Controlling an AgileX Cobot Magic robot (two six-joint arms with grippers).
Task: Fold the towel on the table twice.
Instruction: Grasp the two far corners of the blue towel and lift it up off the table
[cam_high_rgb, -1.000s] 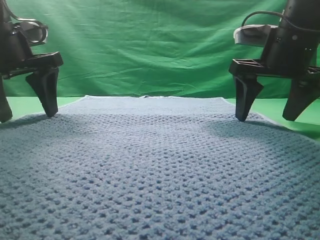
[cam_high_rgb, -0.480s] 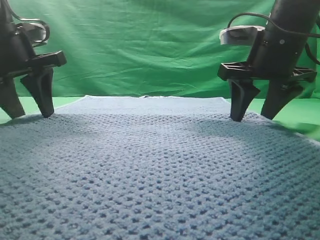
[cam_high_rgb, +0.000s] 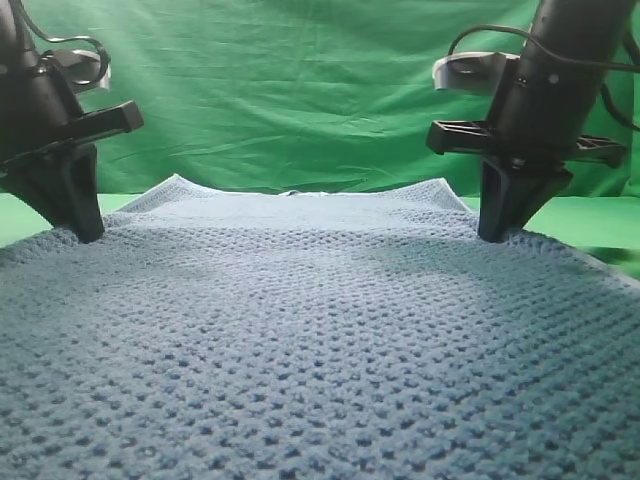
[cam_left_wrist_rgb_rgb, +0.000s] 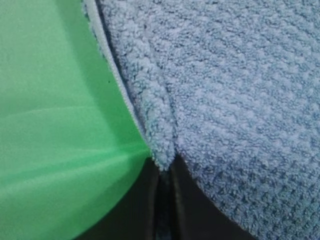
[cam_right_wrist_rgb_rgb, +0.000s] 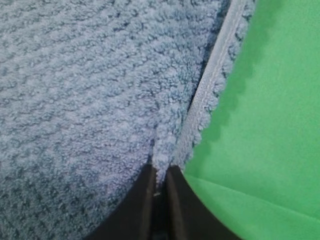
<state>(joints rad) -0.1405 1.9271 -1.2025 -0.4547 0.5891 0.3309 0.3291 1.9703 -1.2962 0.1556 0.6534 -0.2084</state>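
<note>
Wrinkled green backdrop (cam_high_rgb: 300, 90) up top, green surface (cam_high_rgb: 590, 225) showing at both frame sides. The towel (cam_high_rgb: 320, 340) spreads across the lower frame. Left gripper (cam_high_rgb: 75, 225) at left, jaws clamped on the towel's side edge; right gripper (cam_high_rgb: 498, 228) at right, same pinch. Far corners lift slightly; open room between the arms.

Your exterior high camera sat low at the near end of the table (cam_high_rgb: 20, 215), facing across the towel (cam_high_rgb: 320, 340) toward the green backdrop (cam_high_rgb: 290, 90) — both arms in frame. Your left wrist camera looked down, very close, at the towel's left hem; your right wrist camera did likewise at the right hem. Each wrist view shared its pinched edge with the wide view — nothing between themselves.
</note>
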